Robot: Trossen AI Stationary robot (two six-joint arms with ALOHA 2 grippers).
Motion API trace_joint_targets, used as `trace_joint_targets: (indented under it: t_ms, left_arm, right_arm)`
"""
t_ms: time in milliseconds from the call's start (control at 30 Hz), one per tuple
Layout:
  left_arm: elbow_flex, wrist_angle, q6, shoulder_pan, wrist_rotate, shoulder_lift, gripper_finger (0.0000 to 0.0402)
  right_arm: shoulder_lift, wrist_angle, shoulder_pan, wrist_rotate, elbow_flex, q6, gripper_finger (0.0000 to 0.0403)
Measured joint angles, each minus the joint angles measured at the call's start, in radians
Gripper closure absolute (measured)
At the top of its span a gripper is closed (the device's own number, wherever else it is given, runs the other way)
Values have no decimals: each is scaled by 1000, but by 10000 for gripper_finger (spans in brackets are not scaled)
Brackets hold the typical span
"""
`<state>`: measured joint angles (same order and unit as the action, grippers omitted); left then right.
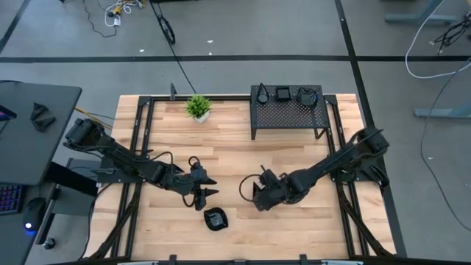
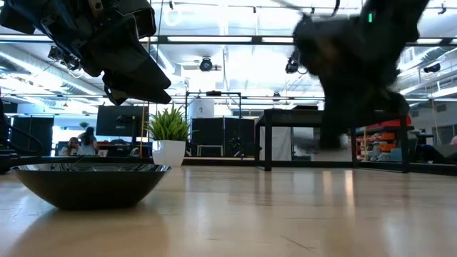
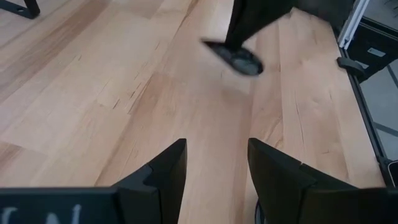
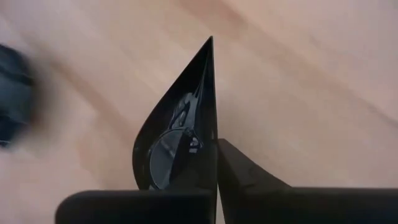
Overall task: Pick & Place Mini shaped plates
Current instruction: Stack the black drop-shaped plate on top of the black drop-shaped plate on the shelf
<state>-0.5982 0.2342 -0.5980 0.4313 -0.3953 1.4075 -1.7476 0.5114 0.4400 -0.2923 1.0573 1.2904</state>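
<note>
A teardrop-shaped glossy black mini plate (image 4: 177,134) sits in my right gripper (image 4: 214,149), which is shut on it over the middle of the table (image 1: 249,190). A second black plate (image 1: 215,218) rests on its base near the front edge, seen as a bowl (image 2: 89,182) in the low view. My left gripper (image 3: 214,171) hovers open just behind and above that plate (image 1: 204,188), with nothing between its fingers. Three more black plates (image 1: 283,93) lie on top of the rack. My right gripper pinches the teardrop plate by its rounded end (image 4: 208,146) between its two fingers. One finger (image 4: 242,177) shows against the plate's underside, and the other shows on the opposite side. The fingers slant steeply down. The plate stands on edge, pointed tip (image 4: 211,43) away from the wrist, close over the wood.
A black perforated rack (image 1: 288,114) stands at the back right and a small green potted plant (image 1: 197,108) at the back centre. Bare wood (image 1: 294,228) lies between the arms and toward the front right. A black frame runs along the table's edges.
</note>
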Motion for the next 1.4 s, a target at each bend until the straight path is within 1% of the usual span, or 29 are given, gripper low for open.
trace_joint_targets:
  t_ms: [100, 200, 300, 367, 433, 533, 600, 700, 767, 867, 967, 1133, 1267, 1400]
  left_arm:
    - [0, 0, 0, 0, 0, 0, 225]
    - [0, 0, 0, 0, 0, 0, 225]
    - [0, 1, 0, 0, -4, 0, 225]
    - [0, 1, 0, 0, -4, 0, 225]
    - [0, 1, 1, 0, -4, 0, 225]
    - [0, 1, 5, -2, -4, 0, 225]
    - [0, 1, 6, -3, -5, 0, 225]
    - [0, 1, 7, -3, -10, 0, 225]
    - [0, 1, 7, -3, -11, 0, 225]
    - [0, 1, 7, -3, -11, 0, 225]
    - [0, 1, 8, -3, -11, 0, 225]
    - [0, 1, 7, -3, -11, 0, 225]
    - [0, 1, 7, -3, -11, 0, 225]
    - [0, 1, 0, -3, -11, 0, 225]
  right_arm:
    - [92, 6, -7, -47, 0, -1, 399]
    - [213, 15, -40, -90, 0, -36, 401]
    - [327, 43, -108, -126, 19, -122, 401]
    - [383, 93, -170, -142, 66, -199, 402]
    - [406, 174, -249, -147, 136, -275, 402]
    - [399, 305, -389, -135, 253, -385, 402]
    - [386, 332, -495, -105, 318, -471, 402]
    - [354, 342, -661, -12, 378, -580, 403]
    - [323, 343, -764, 69, 402, -641, 403]
    - [260, 338, -883, 159, 429, -736, 403]
    - [184, 341, -968, 221, 452, -808, 403]
    - [82, 348, -1063, 254, 482, -893, 403]
    - [50, 352, -1103, 261, 484, -904, 403]
    - [40, 355, -1116, 260, 484, -907, 403]
